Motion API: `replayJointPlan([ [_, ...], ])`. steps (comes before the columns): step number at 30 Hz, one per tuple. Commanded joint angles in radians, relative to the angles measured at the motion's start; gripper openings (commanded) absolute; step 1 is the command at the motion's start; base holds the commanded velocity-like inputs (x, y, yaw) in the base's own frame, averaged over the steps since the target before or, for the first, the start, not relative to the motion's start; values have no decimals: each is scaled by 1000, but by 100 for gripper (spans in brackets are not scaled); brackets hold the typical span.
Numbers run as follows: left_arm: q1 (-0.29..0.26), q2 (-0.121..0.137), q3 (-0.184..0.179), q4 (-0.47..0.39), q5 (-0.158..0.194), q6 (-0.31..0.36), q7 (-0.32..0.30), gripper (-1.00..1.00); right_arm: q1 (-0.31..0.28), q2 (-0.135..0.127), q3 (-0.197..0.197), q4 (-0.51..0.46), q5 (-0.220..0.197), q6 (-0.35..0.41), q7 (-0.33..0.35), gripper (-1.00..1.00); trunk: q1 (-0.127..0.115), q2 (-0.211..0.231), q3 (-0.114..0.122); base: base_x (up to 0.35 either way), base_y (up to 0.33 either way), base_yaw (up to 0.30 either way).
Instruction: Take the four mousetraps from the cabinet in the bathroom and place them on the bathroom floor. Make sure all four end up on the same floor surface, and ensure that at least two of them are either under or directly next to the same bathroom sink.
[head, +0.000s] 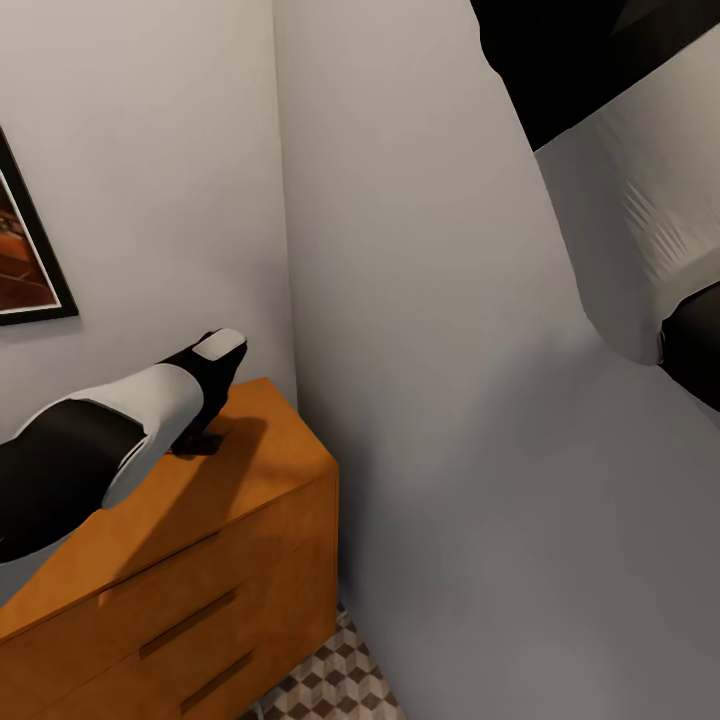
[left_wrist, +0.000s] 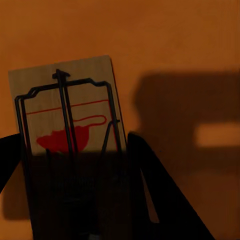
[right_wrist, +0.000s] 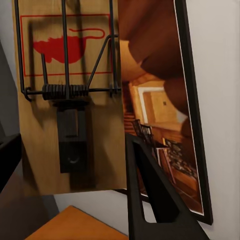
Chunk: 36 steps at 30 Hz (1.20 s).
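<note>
Reaching down at the left, the left gripper meets the top of the low orange-brown wooden cabinet; its dark fingers are closed on a pale wooden mousetrap with black wire and red mouse print, over the cabinet top. Right gripper pinches a second pale wooden mousetrap, held up near a black-framed picture on the grey wall. Cube-patterned floor tiles show beside the cabinet's right end

Orange-brown wooden cabinet stands in a wall corner on cube-patterned bathroom floor; a mousetrap sits just above its top.
</note>
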Motion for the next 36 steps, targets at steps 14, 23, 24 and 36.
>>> replayJointPlan([
  [14,-9,-5,23,-234,0,22,180,-100,-1,0,33,-1,-13,0,-10,-100,0,0,-1,0,0,0],
  [23,-102,-26,26,-376,0,26,203,-100,0,0,47,-1,-13,0,-10,-100,0,0,-1,0,0,0],
  [24,-106,-27,26,-377,1,26,203,-100,0,0,48,-1,-13,0,-10,-100,0,0,-1,0,0,0],
  [36,-141,-26,26,-384,2,47,203,-100,0,0,48,0,-13,0,-11,-100,0,0,-1,-12,0,0],
])
